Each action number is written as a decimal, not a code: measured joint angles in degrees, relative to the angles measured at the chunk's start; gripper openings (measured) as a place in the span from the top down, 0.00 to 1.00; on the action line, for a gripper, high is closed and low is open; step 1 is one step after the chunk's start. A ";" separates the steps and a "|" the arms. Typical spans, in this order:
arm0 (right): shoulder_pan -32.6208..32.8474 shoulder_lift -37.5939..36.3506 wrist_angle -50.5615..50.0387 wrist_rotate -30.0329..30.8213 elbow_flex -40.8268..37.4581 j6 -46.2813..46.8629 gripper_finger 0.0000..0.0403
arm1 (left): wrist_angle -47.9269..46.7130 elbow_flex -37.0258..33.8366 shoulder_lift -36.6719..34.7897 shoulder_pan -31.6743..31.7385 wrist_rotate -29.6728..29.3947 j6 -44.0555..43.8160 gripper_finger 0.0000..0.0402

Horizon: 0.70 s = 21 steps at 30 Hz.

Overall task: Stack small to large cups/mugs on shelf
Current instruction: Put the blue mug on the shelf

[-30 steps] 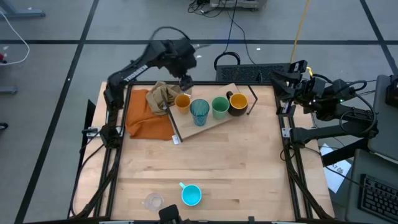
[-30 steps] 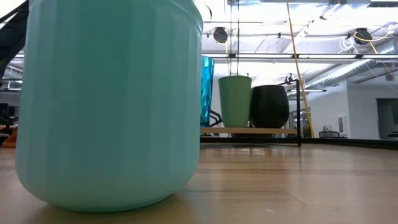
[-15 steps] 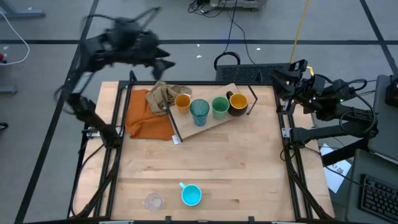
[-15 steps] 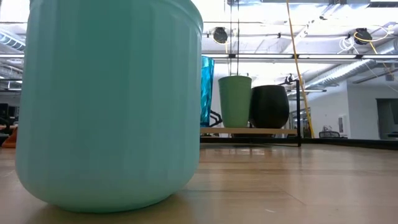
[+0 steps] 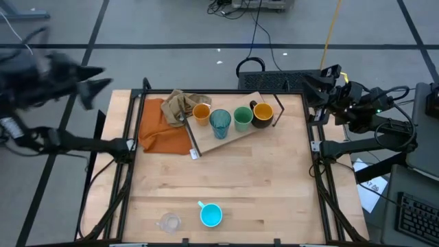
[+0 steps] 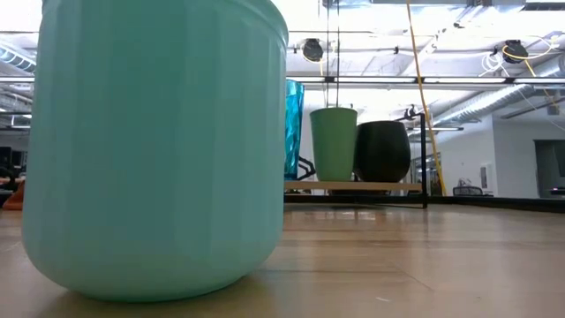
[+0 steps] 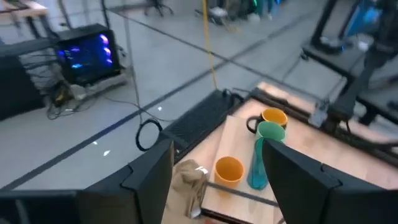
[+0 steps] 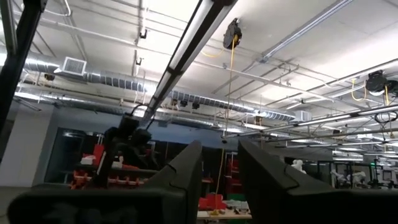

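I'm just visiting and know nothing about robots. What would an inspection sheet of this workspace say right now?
Surface: wooden table, mostly bare.
Job's things: orange cup, teal tumbler, green cup and black mug in a row on the shelf; light-blue mug and clear glass at the table's near edge.
Clutter: orange cloth with a tan rag on it.
Hands: left hand open, empty, off the table's far left corner; right hand empty, parked off the right side.
Cables: black and yellow leads on the floor behind.
Surroundings: grey floor, workshop.
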 joint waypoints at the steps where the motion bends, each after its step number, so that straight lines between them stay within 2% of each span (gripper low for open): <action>1: 0.00 0.00 0.00 0.00 0.00 0.64 0.76 | -0.16 -0.11 -1.67 0.00 -0.74 -0.57 0.39; 5: 0.00 0.25 -0.02 0.00 0.00 2.76 0.76 | 0.13 -4.23 -10.18 0.22 -2.31 -3.07 0.39; 11: 0.00 1.27 -0.04 0.09 0.00 3.53 0.76 | 0.11 -20.84 -24.96 3.79 -4.47 -9.45 0.39; 14: 0.00 2.21 0.41 2.78 0.00 4.92 0.76 | 0.03 -29.27 -31.16 6.29 -2.88 -11.48 0.39; 21: 0.00 5.87 3.20 2.97 0.02 9.55 0.76 | 0.12 -42.74 -42.98 11.39 1.98 -13.38 0.39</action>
